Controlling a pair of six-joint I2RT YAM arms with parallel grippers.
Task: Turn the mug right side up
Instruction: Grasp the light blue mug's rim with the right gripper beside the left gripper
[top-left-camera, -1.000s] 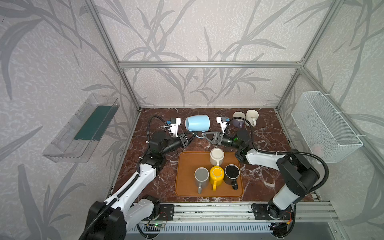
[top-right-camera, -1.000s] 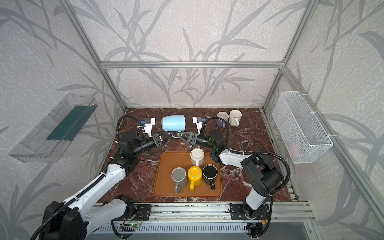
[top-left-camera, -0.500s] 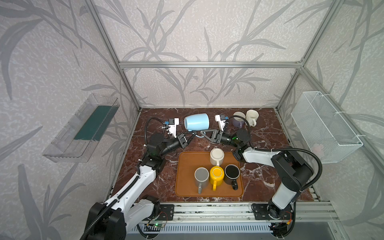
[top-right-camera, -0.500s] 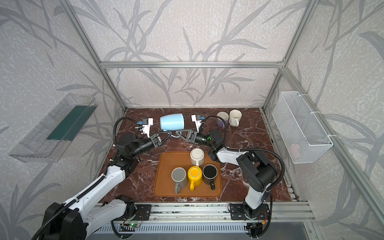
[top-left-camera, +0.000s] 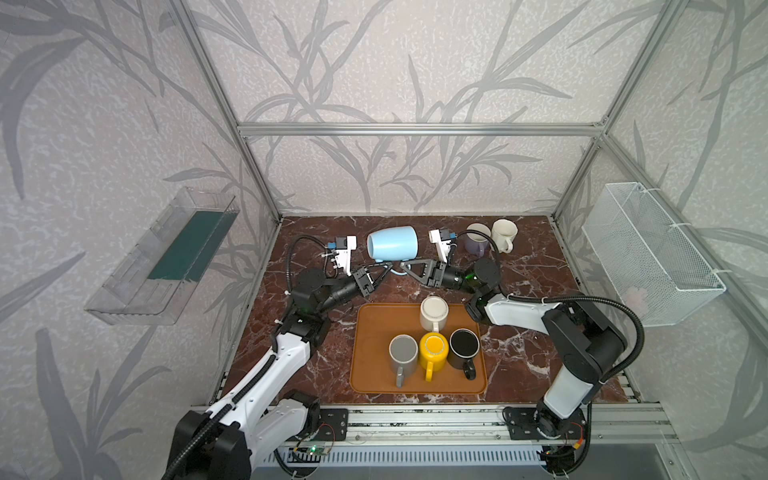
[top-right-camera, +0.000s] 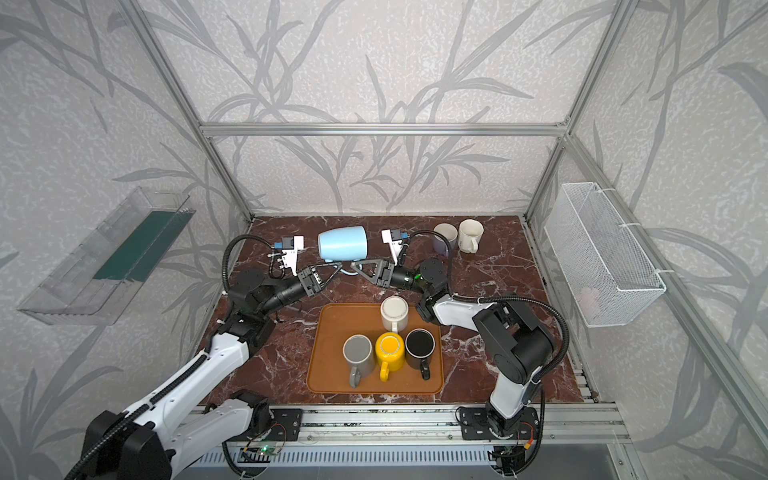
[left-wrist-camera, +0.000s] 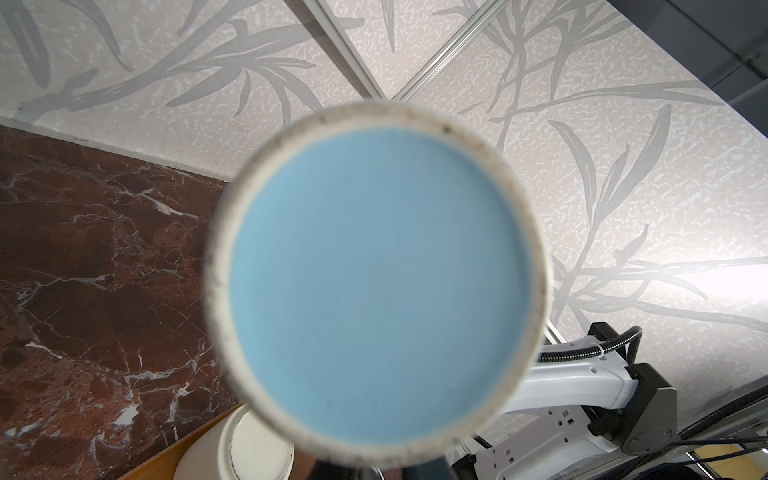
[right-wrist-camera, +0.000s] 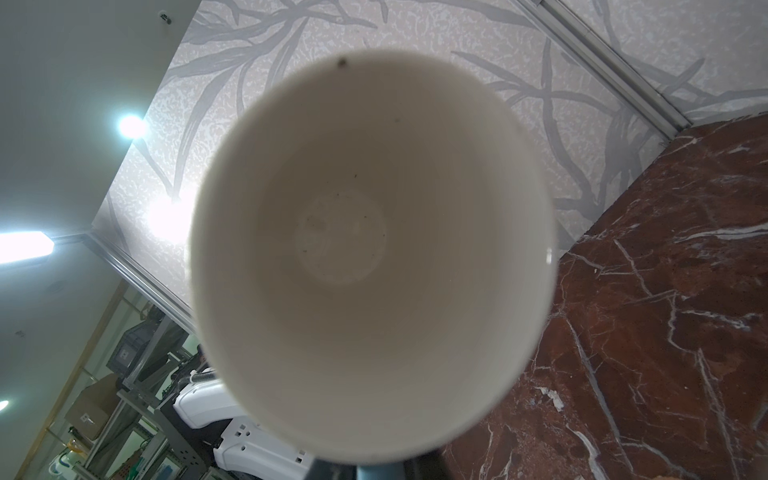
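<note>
Blue mug hangs on its side over the back of the bench, between our two arms and, as far as we can tell, lifted off the marble. Its long axis runs level from arm to arm. The base faces our left wrist camera square on, and the open mouth faces the right one. The handle points down and toward the front, and both pincers meet on it from opposite sides. Our left pincer is pressed together on the handle from the base side. Our right pincer pinches it from the mouth side, tips nearly touching the left one's. We judge that the mouth must swing upward, so one arm should let go of that small loop before any twist.
</note>
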